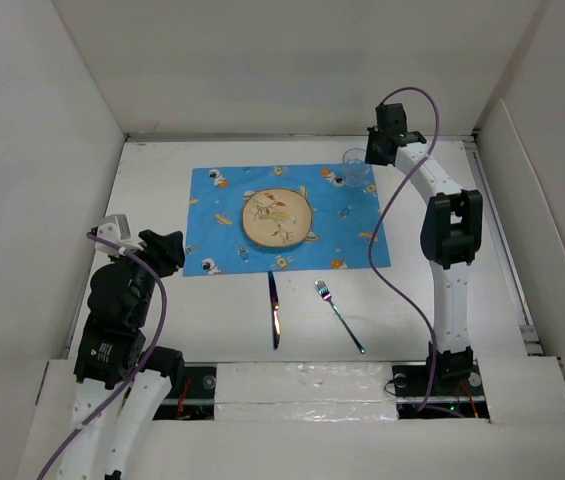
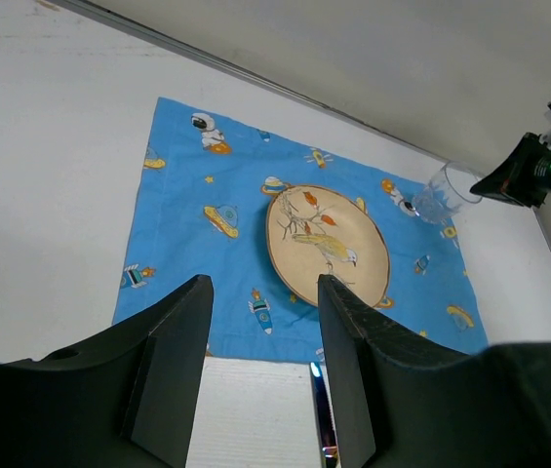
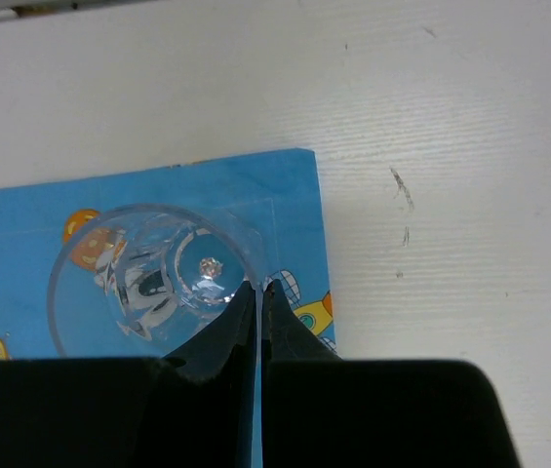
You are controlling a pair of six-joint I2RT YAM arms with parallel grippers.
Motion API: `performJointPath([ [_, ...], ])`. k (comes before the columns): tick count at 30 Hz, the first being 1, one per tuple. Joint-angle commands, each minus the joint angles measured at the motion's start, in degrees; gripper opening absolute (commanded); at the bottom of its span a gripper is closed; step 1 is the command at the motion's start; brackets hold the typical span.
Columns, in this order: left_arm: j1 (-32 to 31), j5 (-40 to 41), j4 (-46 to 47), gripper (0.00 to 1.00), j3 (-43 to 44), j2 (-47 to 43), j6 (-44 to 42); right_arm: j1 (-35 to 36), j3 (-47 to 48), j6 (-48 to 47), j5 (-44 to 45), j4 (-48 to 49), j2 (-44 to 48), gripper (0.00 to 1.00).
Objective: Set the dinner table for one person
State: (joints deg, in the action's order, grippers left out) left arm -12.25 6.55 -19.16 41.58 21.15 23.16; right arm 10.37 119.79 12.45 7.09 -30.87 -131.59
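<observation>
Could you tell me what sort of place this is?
Likely a robot test cell: white walls box in the table, two arms bolted at its edge, glass on a placemat.

Bright even light, faint soft shadows, wrist-view foregrounds perhaps slightly blurred

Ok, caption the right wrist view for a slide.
Right gripper pinches the rim of a clear glass at a corner of the blue placemat.

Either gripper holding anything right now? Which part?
Right gripper pinches the clear glass by its rim. Left gripper open, holding nothing.
</observation>
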Motion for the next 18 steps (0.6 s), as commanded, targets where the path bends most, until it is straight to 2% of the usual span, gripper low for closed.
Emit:
performJointPath([
  [1, 0.3, -0.22, 1.76, 0.44, -0.1, 0.82, -0.31, -0.44, -1.04, 0.65, 0.55, 3.1, 3.01, 0.0],
  [7, 0.3, 0.04, 1.58, 0.44, -0.19, 0.47, -0.13, -0.44, -2.54, 0.82, 1.87, 3.36, 3.36, 0.0],
  [11, 0.3, -0.04, 1.58, 0.44, -0.1, 0.39, -0.22, -0.44, -3.94, 1.09, 1.44, 3.89, 4.32, 0.29],
  [12, 0.3, -0.04, 1.58, 0.44, -0.19, 0.39, -0.13, -0.44, -4.03, 1.17, 1.26, 3.98, 5.02, 0.4],
  [15, 0.3, -0.04, 1.58, 0.45, -0.19, 0.3, -0.13, -0.44, -5.08, 1.26, 0.99, 4.33, 8.61, 0.52],
  [18, 0.3, -0.22, 1.76, 0.45, -0.19, 0.04, -0.13, 0.09, -7.71, 1.44, 0.82, 6.35, 13.18, 0.55],
])
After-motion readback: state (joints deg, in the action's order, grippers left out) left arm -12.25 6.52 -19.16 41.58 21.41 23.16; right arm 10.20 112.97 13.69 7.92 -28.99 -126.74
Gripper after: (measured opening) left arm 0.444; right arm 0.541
